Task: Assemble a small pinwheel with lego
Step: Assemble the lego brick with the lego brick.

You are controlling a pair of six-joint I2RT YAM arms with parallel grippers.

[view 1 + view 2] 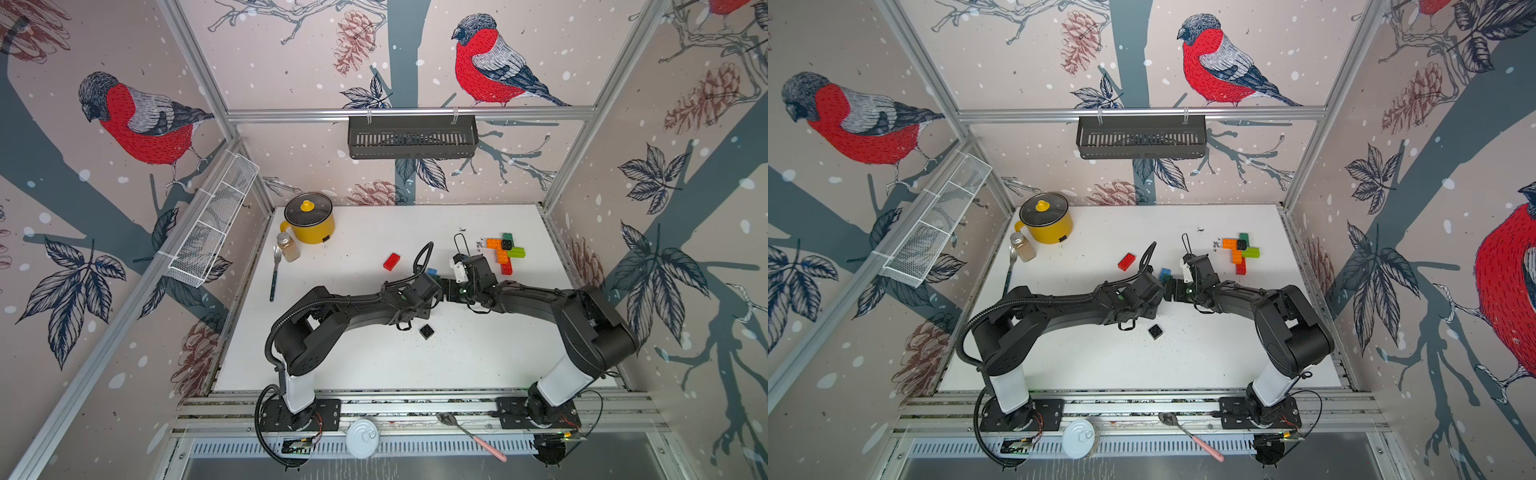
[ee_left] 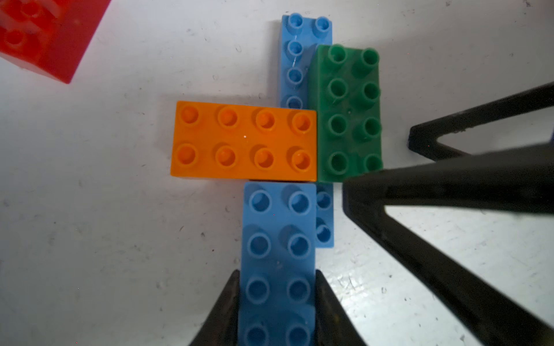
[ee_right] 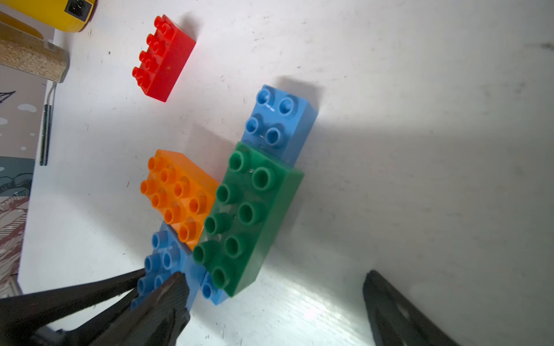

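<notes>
At the far left of the tabletop [image 1: 374,365] we see a yellow pot [image 1: 309,226] and a fork [image 1: 274,274]. Further in lies a loose red brick [image 1: 391,262], apart from the rest. At the middle, our left claw [image 2: 277,278] is clamped across the long sides of the upper blue brick [image 2: 278,233]. That brick's far end butts against the orange brick [image 2: 242,140]. The dark green brick [image 2: 349,113] touches the orange one's short end, and both sit over a lower blue brick [image 2: 295,60]. Our right claw [image 3: 269,299] stands wide and holds nothing, one finger just beside the green brick's corner. A black square [image 1: 426,331] lies nearer the arm bases. At the right rests a finished brick cross [image 1: 505,251].
</notes>
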